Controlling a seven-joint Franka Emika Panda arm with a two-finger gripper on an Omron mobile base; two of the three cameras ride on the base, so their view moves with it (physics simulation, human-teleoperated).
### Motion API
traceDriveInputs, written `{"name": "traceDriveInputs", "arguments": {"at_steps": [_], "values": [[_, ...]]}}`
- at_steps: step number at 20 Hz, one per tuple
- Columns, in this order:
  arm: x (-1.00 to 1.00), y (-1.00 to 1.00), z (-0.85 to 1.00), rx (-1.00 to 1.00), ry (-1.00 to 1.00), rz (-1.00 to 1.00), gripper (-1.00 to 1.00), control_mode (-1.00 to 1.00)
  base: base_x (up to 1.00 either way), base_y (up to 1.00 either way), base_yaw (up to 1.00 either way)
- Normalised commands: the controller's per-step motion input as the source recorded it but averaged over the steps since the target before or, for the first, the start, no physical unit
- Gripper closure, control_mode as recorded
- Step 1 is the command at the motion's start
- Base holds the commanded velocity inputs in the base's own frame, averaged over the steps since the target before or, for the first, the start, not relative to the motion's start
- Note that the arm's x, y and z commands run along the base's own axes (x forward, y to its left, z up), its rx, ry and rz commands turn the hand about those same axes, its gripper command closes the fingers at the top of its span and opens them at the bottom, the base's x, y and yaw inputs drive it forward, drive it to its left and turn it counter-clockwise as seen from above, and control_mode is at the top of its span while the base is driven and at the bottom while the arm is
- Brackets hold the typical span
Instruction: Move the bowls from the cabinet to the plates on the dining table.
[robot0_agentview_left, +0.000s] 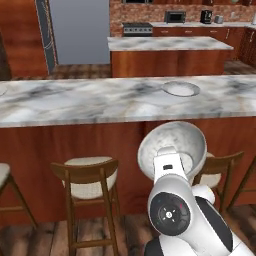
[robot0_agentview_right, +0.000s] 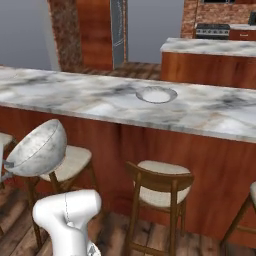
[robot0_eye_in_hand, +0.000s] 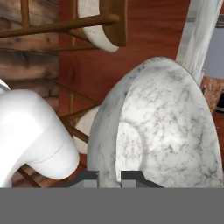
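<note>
My gripper (robot0_eye_in_hand: 109, 178) is shut on the rim of the pale grey-white speckled bowl (robot0_eye_in_hand: 166, 131), with one fingertip inside the rim and one outside. The bowl (robot0_agentview_left: 175, 140) hangs tilted on its side, below and in front of the dining table's marble top (robot0_agentview_left: 100, 100). On that top, to the right of the middle, lies a round pale plate (robot0_agentview_left: 181, 89). From the other side the bowl (robot0_agentview_right: 37, 147) shows low at the left, well short of the plate (robot0_agentview_right: 156, 94). The tan-beige bowl and the cabinet are out of view.
Wooden bar stools with pale cushions (robot0_agentview_left: 90, 172) (robot0_agentview_right: 160, 182) stand along the table's red-brown panel side, close under the bowl. Behind the table stands a marble-topped island (robot0_agentview_left: 170, 50), with a stove and appliances along the back wall. The floor is wood.
</note>
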Motion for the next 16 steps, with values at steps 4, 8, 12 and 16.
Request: {"name": "traceDriveInputs", "arguments": {"at_steps": [4,8,12,16], "values": [[0.00,0.00,0.00,0.00,0.00,0.00,1.00,1.00,0.00,0.22,-0.30],[0.00,0.00,0.00,0.00,0.00,0.00,1.00,1.00,0.00,0.16,-0.31],[0.00,0.00,0.00,0.00,0.00,0.00,1.00,1.00,0.00,0.18,-0.29],[0.00,0.00,0.00,0.00,0.00,0.00,1.00,1.00,0.00,0.12,-0.28]]}}
